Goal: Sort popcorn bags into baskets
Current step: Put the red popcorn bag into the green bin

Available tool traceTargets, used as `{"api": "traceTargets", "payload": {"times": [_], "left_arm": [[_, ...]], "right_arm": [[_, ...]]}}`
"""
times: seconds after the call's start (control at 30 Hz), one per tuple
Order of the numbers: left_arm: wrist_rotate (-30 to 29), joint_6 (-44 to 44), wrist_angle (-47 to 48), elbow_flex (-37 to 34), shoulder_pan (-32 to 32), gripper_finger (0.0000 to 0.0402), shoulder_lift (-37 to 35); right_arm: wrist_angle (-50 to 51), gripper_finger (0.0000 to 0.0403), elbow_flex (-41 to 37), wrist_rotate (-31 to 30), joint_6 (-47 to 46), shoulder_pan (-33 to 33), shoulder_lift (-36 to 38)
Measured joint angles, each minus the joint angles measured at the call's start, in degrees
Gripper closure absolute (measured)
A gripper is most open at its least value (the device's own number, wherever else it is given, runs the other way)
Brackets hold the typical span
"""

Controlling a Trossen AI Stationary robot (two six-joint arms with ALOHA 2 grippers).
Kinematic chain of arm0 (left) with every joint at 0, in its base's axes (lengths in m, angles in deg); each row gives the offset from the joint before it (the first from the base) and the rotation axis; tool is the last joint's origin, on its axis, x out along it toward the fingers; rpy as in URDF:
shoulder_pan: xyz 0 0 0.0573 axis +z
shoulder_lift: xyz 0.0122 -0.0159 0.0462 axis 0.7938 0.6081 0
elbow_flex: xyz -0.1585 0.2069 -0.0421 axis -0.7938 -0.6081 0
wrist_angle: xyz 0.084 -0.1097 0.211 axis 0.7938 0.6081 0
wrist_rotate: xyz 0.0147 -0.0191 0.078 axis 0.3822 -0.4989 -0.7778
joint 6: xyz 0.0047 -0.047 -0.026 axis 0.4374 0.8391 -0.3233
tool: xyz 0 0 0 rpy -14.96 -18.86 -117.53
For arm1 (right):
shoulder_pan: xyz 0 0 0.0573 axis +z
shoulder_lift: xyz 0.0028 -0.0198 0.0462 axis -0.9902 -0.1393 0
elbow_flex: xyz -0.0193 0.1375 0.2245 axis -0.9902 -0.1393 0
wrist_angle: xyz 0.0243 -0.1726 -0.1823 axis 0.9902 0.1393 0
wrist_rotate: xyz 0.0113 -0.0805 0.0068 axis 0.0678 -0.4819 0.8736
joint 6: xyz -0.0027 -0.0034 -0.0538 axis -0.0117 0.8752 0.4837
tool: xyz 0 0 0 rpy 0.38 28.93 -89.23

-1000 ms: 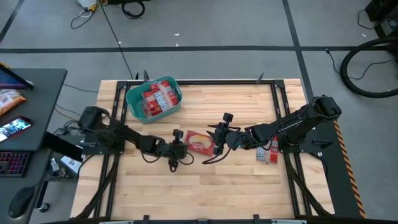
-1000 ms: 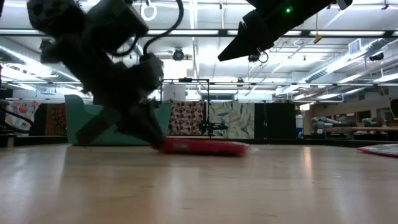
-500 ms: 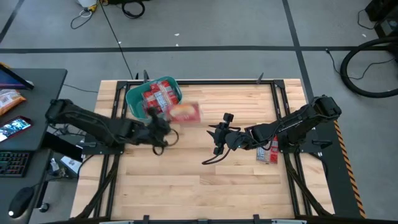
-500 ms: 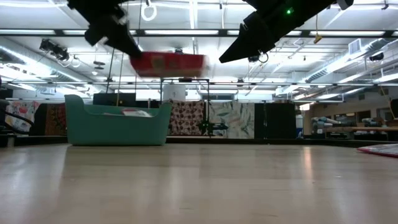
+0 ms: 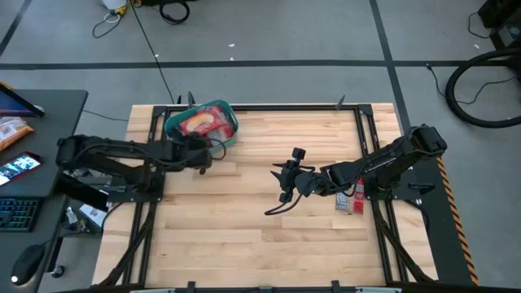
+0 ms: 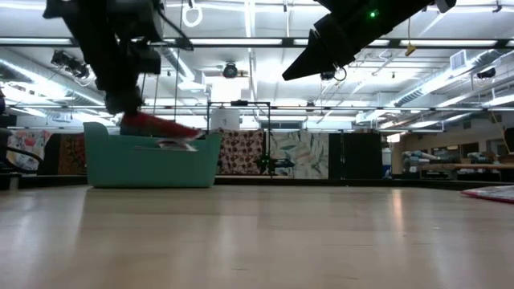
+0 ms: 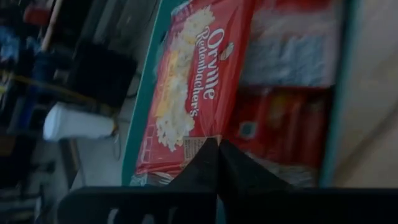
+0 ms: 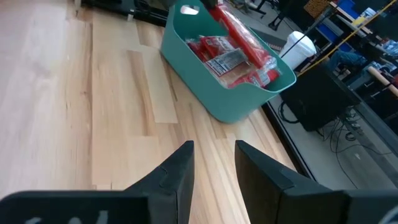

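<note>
My left gripper (image 5: 200, 140) is shut on a red popcorn bag (image 7: 193, 81) and holds it over the teal basket (image 5: 229, 145) at the table's far left. Several more red bags (image 8: 217, 53) lie inside the basket. In the low view the held bag (image 6: 161, 127) slants just above the basket's rim (image 6: 148, 138). My right gripper (image 5: 285, 175) hangs open above the table's middle, with nothing between its fingers (image 8: 180, 165). Another red bag lies flat on the table at its right edge, under the right arm. My left gripper pinches the bag's short edge (image 7: 208, 140) between its two fingers, which close to a point on it. The fingers slant down from the table's near-left side, along the bag's length. The bag tilts away over the basket; whether its far end touches the bags below, I cannot tell.
Bare wooden tabletop (image 5: 260, 236) stretches between the arms and toward the near edge. A black metal frame (image 5: 358, 114) borders the table. A desk with a phone and a packet (image 5: 16, 130) stands off to the left.
My left gripper has lifted the bag off the table's middle, swung it up and toward the far left, and turned as it went. The bag was high and level half a second ago; it now tilts lower, over the basket.
</note>
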Motion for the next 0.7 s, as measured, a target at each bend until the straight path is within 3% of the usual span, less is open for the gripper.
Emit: {"api": "traceTargets", "payload": {"times": [0.2,0.47,0.57,0.7], "left_arm": [[-0.6,1.1,0.2,-0.8,3.9,0.0339,-0.5],[4.4,-0.5,-1.8,2.5,-1.1,0.0257,-1.1],[4.5,-2.5,-5.8,1.3,-4.5,0.0253,-1.1],[5.8,-6.8,-14.2,-1.5,-8.5,0.0257,-1.1]], "right_arm": [[0.2,0.0282,0.0,0.0,0.0,0.0,0.0],[6.1,0.0283,0.0,-1.4,-5.1,0.2,0.0],[14.9,0.0284,0.1,1.3,-12.6,0.4,0.0],[37.8,0.0284,2.1,10.9,-29.4,0.7,0.3]]}}
